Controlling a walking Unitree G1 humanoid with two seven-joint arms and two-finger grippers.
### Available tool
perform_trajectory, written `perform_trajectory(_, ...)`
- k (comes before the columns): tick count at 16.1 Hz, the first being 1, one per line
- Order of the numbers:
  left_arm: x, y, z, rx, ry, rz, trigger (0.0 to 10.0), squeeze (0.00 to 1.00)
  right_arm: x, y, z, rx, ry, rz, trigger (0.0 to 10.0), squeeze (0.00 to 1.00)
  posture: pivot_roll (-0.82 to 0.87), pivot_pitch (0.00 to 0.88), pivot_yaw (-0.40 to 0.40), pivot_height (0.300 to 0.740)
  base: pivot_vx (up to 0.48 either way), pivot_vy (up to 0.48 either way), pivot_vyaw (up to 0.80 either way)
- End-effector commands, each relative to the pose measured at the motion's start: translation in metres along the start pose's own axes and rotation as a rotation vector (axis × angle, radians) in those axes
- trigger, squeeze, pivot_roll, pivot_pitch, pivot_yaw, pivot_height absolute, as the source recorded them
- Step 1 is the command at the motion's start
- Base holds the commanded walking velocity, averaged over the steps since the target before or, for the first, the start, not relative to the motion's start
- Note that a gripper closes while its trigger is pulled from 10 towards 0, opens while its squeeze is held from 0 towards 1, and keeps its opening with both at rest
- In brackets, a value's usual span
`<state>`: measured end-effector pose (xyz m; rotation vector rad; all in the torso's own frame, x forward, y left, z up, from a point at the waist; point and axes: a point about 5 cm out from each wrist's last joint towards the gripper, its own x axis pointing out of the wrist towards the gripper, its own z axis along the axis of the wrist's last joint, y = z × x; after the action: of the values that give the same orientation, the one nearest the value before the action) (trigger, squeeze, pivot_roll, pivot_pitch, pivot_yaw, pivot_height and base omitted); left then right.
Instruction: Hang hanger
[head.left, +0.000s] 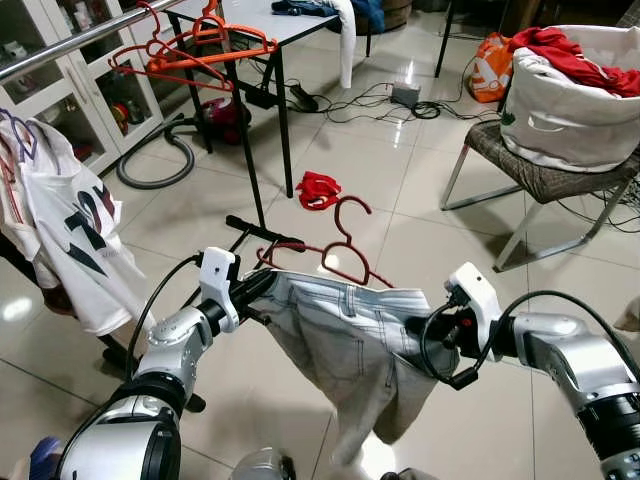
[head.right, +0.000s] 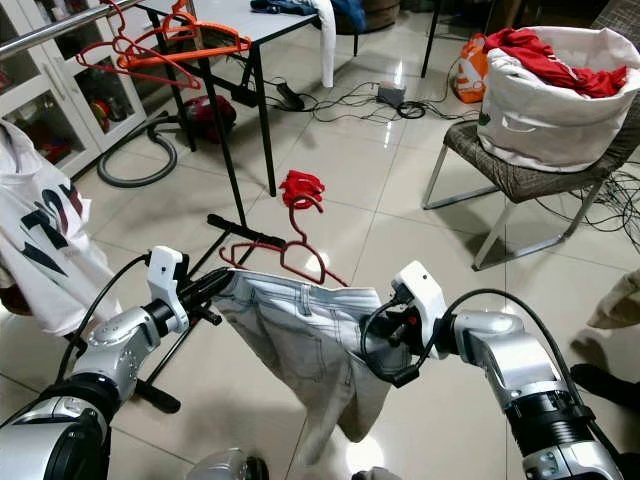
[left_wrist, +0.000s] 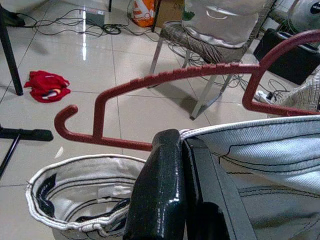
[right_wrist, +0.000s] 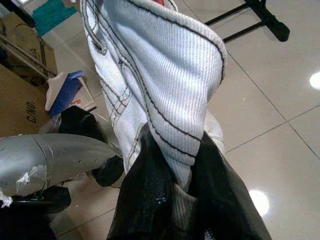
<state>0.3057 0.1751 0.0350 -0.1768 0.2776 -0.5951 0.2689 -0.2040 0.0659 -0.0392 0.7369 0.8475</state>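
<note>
A pale grey denim garment (head.left: 350, 345) hangs spread between my two grippers above the tiled floor. My left gripper (head.left: 262, 285) is shut on one end of its waistband (left_wrist: 240, 135). At the other end my right gripper (head.left: 415, 325) is shut on a bunched fold (right_wrist: 170, 85). A dark red hanger (head.left: 345, 240) lies along the far side of the waistband with its hook pointing away from me. The cloth hides its lower edge. In the left wrist view the hanger (left_wrist: 175, 75) arches just beyond the black fingers (left_wrist: 160, 180).
A metal rail (head.left: 70, 40) at the upper left carries orange hangers (head.left: 200, 50) and a white printed shirt (head.left: 70, 230). The rack's black foot (head.left: 265, 233) lies ahead. Red cloth (head.left: 318, 188) lies on the floor. A chair (head.left: 540, 180) holds a laundry basket (head.left: 570, 100).
</note>
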Motion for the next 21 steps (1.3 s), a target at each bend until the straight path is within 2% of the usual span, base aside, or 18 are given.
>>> perform_trajectory(1, -0.006, 0.016, 0.021, 0.046, -0.063, 0.062, 0.0, 0.00, -0.006, -0.007, -0.008, 0.005, 0.038, -0.048, 10.0, 0.08, -0.12, 0.000, 0.048, 0.740, 0.000, 0.000, 0.00)
perform_trajectory(3, -0.006, 0.018, 0.022, 0.048, -0.059, 0.069, 0.0, 0.00, -0.009, -0.006, -0.013, 0.001, 0.062, -0.040, 10.0, 0.08, -0.11, 0.000, 0.048, 0.740, 0.000, 0.000, 0.00)
perform_trajectory(7, -0.009, 0.021, 0.021, 0.056, -0.045, 0.086, 0.0, 0.00, -0.027, 0.001, -0.019, -0.016, 0.085, 0.037, 10.0, 0.08, -0.11, 0.000, 0.045, 0.740, 0.000, 0.000, 0.00)
perform_trajectory(9, -0.007, 0.020, 0.024, 0.072, -0.047, 0.081, 0.0, 0.00, -0.031, 0.001, -0.022, -0.005, 0.086, 0.046, 10.0, 0.08, -0.12, 0.000, 0.046, 0.740, 0.000, 0.000, 0.00)
perform_trajectory(13, -0.001, 0.018, 0.034, 0.128, -0.068, 0.075, 0.0, 0.00, -0.028, 0.003, -0.032, 0.001, 0.122, 0.051, 10.0, 0.08, -0.12, 0.000, 0.046, 0.740, 0.000, 0.000, 0.00)
perform_trajectory(16, -0.004, 0.026, 0.046, 0.200, -0.096, 0.155, 0.0, 0.00, -0.027, -0.004, -0.036, 0.012, 0.131, -0.002, 10.0, 0.08, -0.12, 0.000, 0.052, 0.740, 0.000, 0.000, 0.00)
perform_trajectory(17, -0.002, 0.028, 0.057, 0.242, -0.140, 0.188, 0.0, 0.00, -0.016, -0.009, -0.036, 0.052, 0.105, -0.060, 10.0, 0.08, -0.12, 0.000, 0.052, 0.740, 0.000, 0.000, 0.00)
perform_trajectory(19, 0.001, 0.026, 0.069, 0.300, -0.184, 0.190, 0.0, 0.00, -0.006, -0.004, -0.039, 0.064, 0.110, -0.047, 10.0, 0.08, -0.12, 0.000, 0.052, 0.740, 0.000, 0.000, 0.00)
perform_trajectory(21, 0.001, 0.026, 0.069, 0.300, -0.184, 0.190, 0.0, 0.00, -0.006, -0.004, -0.039, 0.064, 0.110, -0.047, 10.0, 0.08, -0.12, 0.000, 0.052, 0.740, 0.000, 0.000, 0.00)
